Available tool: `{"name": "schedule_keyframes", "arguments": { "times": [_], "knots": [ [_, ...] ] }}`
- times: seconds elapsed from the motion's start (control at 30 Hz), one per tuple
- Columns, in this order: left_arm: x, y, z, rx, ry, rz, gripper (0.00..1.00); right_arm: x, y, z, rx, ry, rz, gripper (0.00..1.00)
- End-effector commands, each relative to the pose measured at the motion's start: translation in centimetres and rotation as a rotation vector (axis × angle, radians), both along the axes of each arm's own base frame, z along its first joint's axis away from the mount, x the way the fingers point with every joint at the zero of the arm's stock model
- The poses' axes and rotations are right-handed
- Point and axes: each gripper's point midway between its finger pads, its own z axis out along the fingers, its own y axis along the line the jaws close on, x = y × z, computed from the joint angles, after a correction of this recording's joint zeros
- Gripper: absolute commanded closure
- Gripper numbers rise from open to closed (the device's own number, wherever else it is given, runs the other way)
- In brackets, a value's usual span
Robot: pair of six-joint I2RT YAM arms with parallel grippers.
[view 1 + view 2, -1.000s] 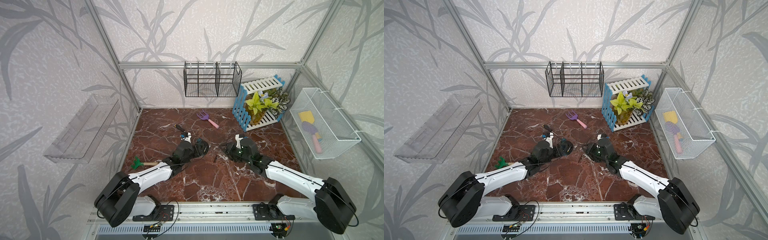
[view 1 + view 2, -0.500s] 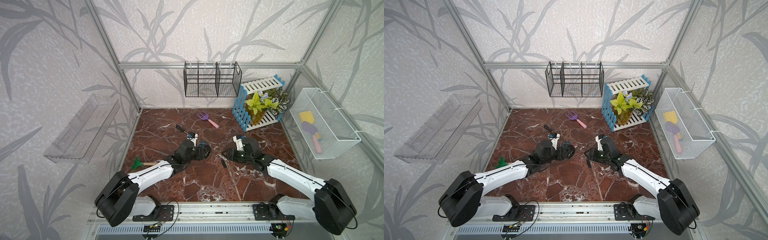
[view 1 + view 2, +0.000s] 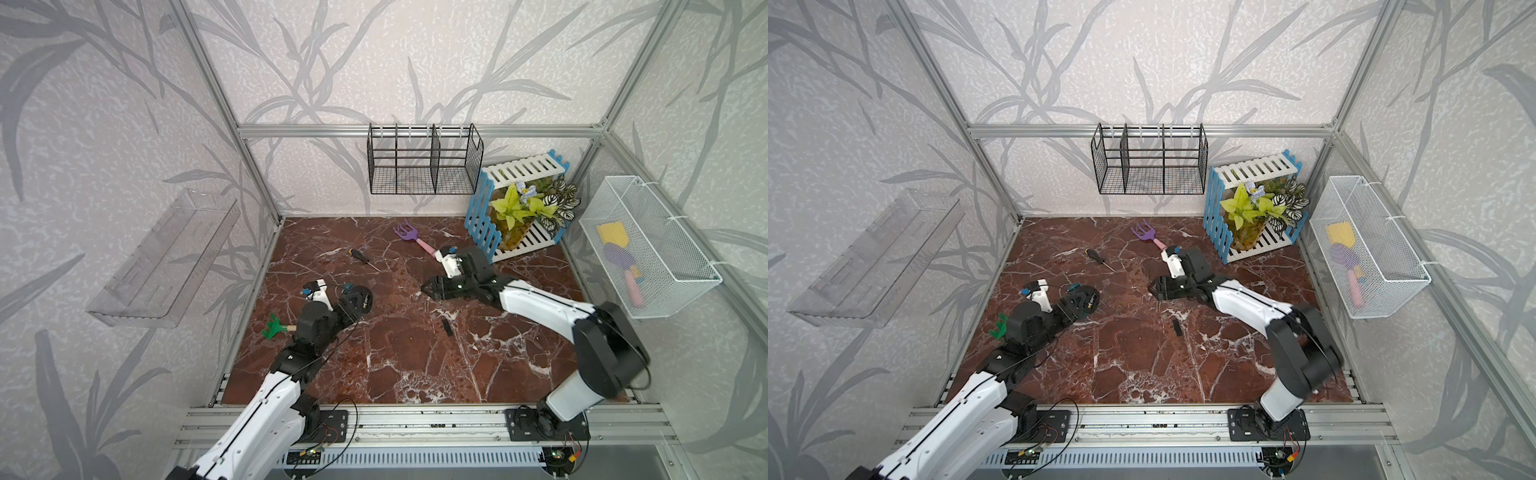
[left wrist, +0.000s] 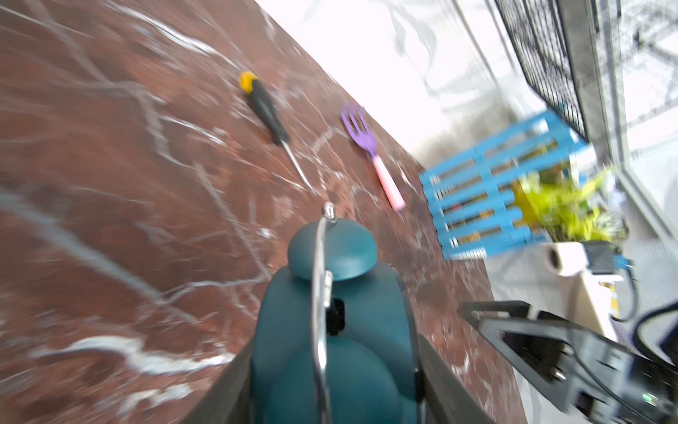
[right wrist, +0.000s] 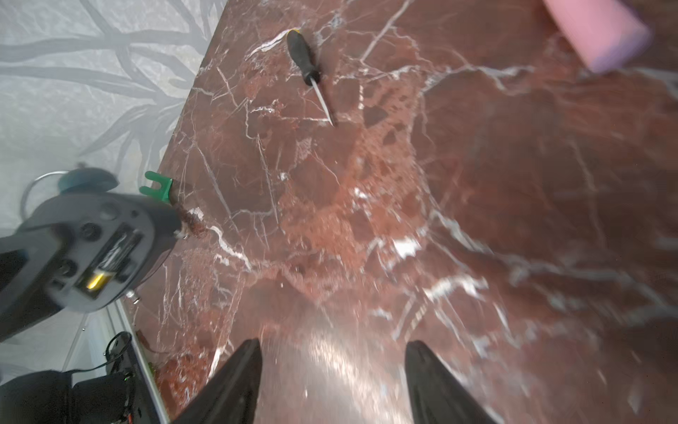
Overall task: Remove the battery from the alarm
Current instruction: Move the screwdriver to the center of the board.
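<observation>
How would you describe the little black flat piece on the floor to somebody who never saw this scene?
On the red marble floor, go from the right hand towards the robot's base. The small flat black rectangle lies there alone; unlike the screwdriver, it has no handle or shaft.

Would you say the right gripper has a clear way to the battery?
Probably yes: the left gripper holds the alarm with its uncovered back facing the open right gripper; the battery shows, nothing between.

Bright even light; top views sharp, wrist views motion-blurred, glare on the marble floor [image 5: 341,363].
</observation>
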Motion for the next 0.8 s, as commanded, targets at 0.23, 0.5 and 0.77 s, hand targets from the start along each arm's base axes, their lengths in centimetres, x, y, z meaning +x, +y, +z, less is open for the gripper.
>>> {"name": "schedule_keyframes", "arguments": {
  "times": [0.23, 0.5, 0.77],
  "knots": [
    [-3.4, 6.6, 5.3, 0.179, -0.024, 0.259, 0.8, 8.4, 10.6, -5.9, -0.24, -0.035, 0.138, 0.34],
    [-4.7, 7.0, 7.9, 0.161, -0.062, 0.266, 0.8, 12.1, 12.7, -8.7, -0.345, -0.061, 0.124, 0.39],
    [-3.8, 6.1, 7.3, 0.119, -0.063, 0.245, 0.79, 12.0, 14.0, -10.8, -0.344, -0.059, 0.122, 0.51]
  ]
}}
